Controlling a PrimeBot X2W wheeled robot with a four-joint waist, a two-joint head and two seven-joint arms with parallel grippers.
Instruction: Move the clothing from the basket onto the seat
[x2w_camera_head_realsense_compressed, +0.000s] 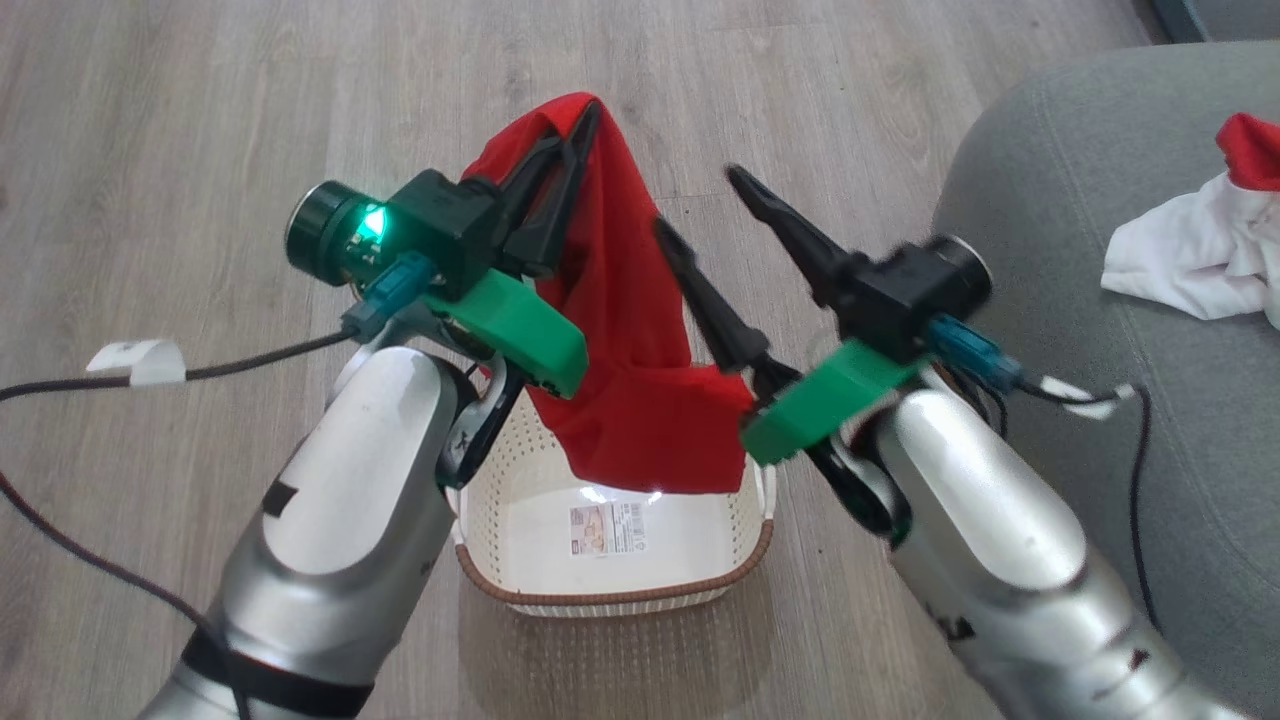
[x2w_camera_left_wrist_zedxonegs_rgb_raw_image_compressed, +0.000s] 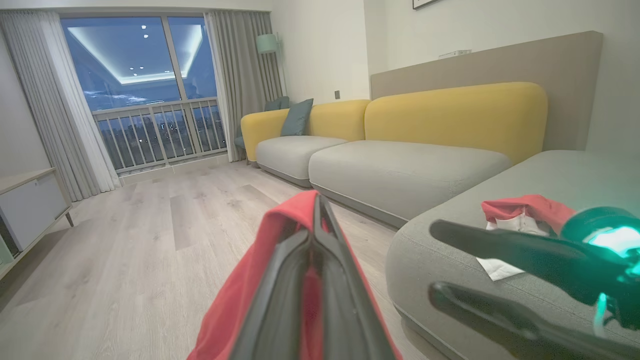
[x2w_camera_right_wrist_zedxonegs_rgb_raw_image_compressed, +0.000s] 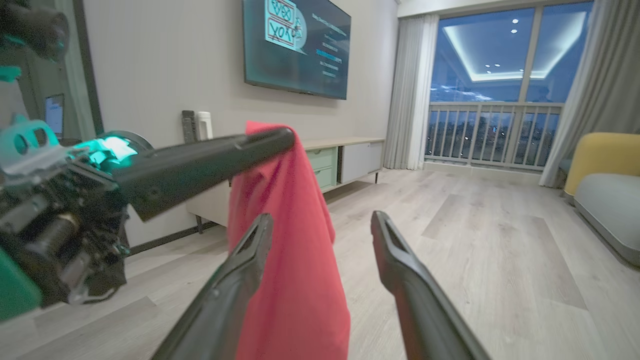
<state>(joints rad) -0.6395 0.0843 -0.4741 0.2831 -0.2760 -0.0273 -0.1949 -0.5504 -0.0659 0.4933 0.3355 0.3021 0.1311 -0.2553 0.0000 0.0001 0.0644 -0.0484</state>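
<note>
L claw (x2w_camera_head_realsense_compressed: 588, 112) clamped on red garment (x2w_camera_head_realsense_compressed: 630, 330) over basket (x2w_camera_head_realsense_compressed: 620, 598), R claw (x2w_camera_head_realsense_compressed: 697, 200) wide open, label (x2w_camera_head_realsense_compressed: 607, 528) unreadable

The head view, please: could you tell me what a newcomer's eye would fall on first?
A bright red fabric garment hangs from the shut left gripper, above the small cream perforated plastic basket. The right gripper stands open just beside it. At right, a red-and-white garment lies on the large grey-green upholstered seat.
</note>
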